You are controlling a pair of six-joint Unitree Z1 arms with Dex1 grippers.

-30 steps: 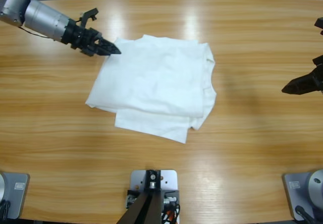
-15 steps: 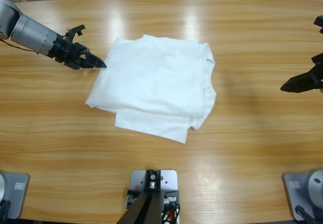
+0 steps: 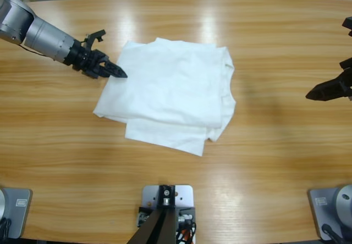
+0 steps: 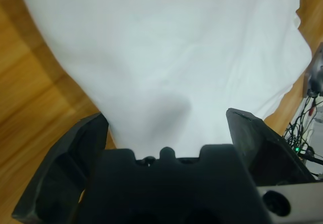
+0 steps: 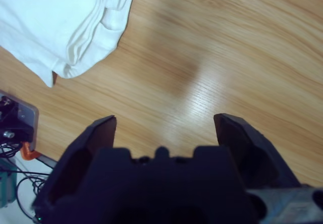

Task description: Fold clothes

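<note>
The left tool [image 3: 115,71] was at the upper left corner of the T-shirt [image 3: 170,93], withdrew left over the table [image 3: 176,167], and has now returned to the shirt's left edge, jaws spread.

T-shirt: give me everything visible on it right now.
The T-shirt is plain white, cotton-looking and folded into a rough rectangle of stacked layers, with a lower layer sticking out at its near edge. It lies flat, mid-table, skewed to the table edges. The left gripper, jaws open, sits at its left edge; contact can't be confirmed. The right gripper is well clear.
</note>
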